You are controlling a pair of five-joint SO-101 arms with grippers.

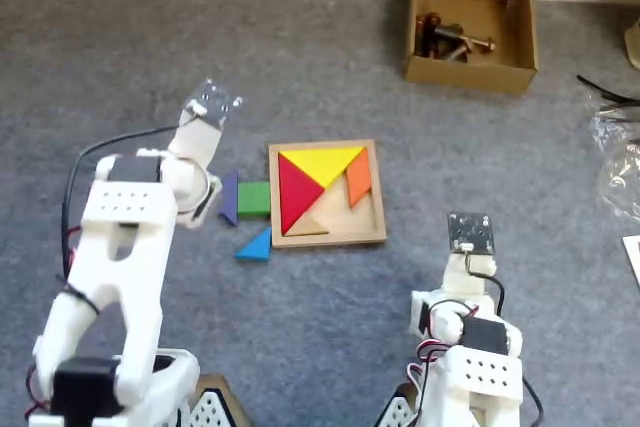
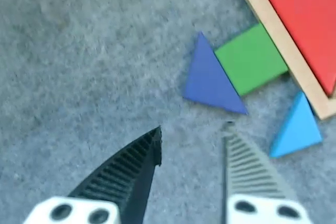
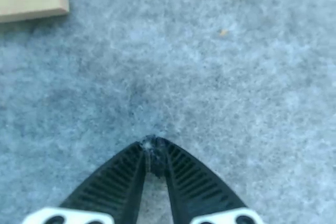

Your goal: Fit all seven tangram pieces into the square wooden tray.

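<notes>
High view is showing one square wooden tray (image 1: 328, 240) lying flat mid-table (image 1: 150, 37), with two white arms at the near side.

Seven coloured pieces counted.
- Four are sitting inside the tray: a yellow triangle (image 1: 322, 162) along the far edge, a red triangle (image 1: 296, 192) on the left arm's side, an orange piece (image 1: 359, 183) opposite and a small tan triangle in the near left corner. Bare pale wood is showing in the near part.
- Three are lying outside, by the left rim: a green square (image 1: 254, 198) touching the rim, a dark blue triangle (image 1: 229, 197) touching the square, and a light blue triangle (image 1: 256, 246) just beside the near corner.

Left claw (image 2: 193, 128) is hanging near the dark blue triangle, fingers apart and holding nothing. Right claw (image 3: 152, 142) is pointing at grey table with its tips together.

One cardboard box (image 1: 470, 72) is standing at the far edge.
</notes>
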